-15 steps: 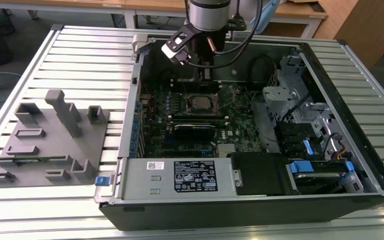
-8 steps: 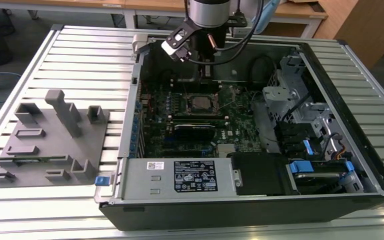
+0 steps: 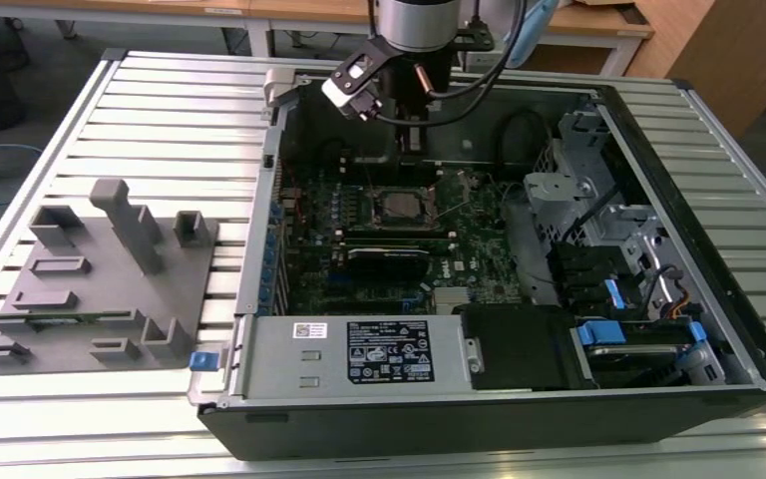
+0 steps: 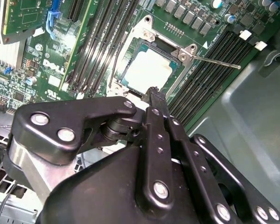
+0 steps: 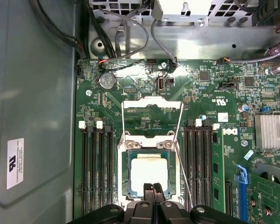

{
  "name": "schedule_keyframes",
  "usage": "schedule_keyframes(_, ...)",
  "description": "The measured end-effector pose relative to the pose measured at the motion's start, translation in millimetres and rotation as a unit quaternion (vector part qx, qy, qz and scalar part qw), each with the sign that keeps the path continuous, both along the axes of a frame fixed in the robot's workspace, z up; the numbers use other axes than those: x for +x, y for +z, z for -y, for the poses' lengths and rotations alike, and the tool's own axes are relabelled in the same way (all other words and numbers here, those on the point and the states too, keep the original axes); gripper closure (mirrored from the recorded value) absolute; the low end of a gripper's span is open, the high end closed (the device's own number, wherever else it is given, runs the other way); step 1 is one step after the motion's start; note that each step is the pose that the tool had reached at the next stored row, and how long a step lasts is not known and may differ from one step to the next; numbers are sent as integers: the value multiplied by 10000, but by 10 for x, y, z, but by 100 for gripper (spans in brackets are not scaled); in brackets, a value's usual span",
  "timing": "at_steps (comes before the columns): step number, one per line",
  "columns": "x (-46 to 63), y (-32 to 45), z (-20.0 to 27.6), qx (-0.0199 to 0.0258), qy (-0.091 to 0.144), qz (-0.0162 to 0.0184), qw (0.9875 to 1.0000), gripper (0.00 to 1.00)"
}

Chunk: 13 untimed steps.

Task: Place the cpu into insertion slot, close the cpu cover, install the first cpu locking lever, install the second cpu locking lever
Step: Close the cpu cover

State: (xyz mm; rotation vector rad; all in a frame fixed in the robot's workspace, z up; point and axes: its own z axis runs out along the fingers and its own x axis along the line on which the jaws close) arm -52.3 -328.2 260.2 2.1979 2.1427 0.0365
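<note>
Surface: slatted metal counter (image 3: 157, 110). An open computer case (image 3: 490, 419) lies on its side at centre, with a grey moulded fixture (image 3: 91, 279) at 9 o'clock of it in the exterior view.

Room: wooden tables (image 3: 290, 15) at 12 o'clock, a wooden cabinet (image 3: 729, 50) at 2 o'clock, and grey floor (image 3: 37, 50) at 10 o'clock.

Case interior: green motherboard (image 3: 356, 269). A labelled metal power box (image 3: 356, 354) sits at 6 o'clock of the board.

Arm: comes down from 12 o'clock into the case. The hand (image 3: 410, 150) hangs just above the board.

Hand state: in both wrist views the fingertips (image 5: 148, 189) are pressed together with nothing between them. The hand (image 4: 155, 93) is poised at the near edge of the socket.

Task items:
- The cpu (image 5: 149, 173) lies flat in the insertion slot (image 4: 161, 45), silvery top facing up. In the exterior view it (image 3: 401, 208) is at 6 o'clock of the hand.
- The cpu cover (image 5: 147, 137) is open, flipped up off the chip.
- A thin wire lever (image 4: 217, 61) slants out over the memory slots (image 5: 98, 163), not latched.

Contact between the fingertips and the cover: cannot tell.
</note>
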Motion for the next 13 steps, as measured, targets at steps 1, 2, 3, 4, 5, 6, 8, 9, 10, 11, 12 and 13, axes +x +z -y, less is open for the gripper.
schedule_keyframes(1,2,0,0,0,0,0,10000,89)
schedule_keyframes(2,6,1,0,-1,1,-1,10000,89)
schedule_keyframes(3,12,1,0,-1,1,-1,10000,89)
schedule_keyframes(4,20,1,0,-1,0,-1,10000,89)
schedule_keyframes(5,30,0,0,0,0,0,10000,89)
schedule_keyframes(6,40,0,0,0,0,-1,10000,89)
schedule_keyframes(8,51,0,1,0,0,0,10000,89)
schedule_keyframes(9,51,0,1,0,0,0,10000,89)
schedule_keyframes(10,51,0,1,0,-1,0,10000,89)
schedule_keyframes(11,52,0,0,0,0,0,10000,89)
schedule_keyframes(12,54,0,0,0,0,0,10000,89)
schedule_keyframes(13,54,0,0,0,0,0,10000,89)
